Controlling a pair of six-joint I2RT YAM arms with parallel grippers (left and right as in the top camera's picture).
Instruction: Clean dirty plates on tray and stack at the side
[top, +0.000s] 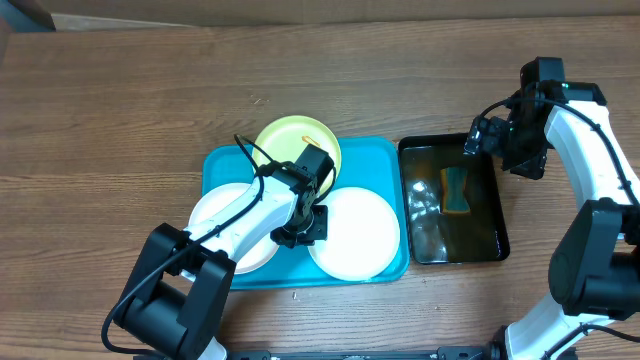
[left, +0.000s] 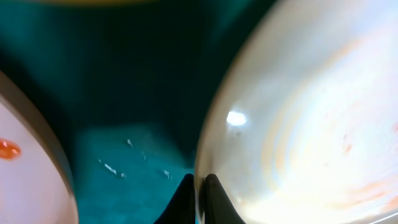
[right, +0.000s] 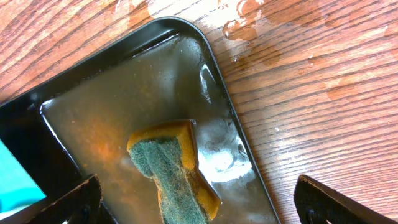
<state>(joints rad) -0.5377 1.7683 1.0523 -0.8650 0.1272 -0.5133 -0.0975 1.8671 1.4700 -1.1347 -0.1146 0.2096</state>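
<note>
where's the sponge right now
In the overhead view the sponge lies in the water of the black tray, on the right side of the table, just right of the teal tray.

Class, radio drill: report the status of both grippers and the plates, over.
Left gripper shut on white plate rim, over teal tray. Right gripper open above sponge in black tray. Plates unstacked; nothing blocking.
</note>
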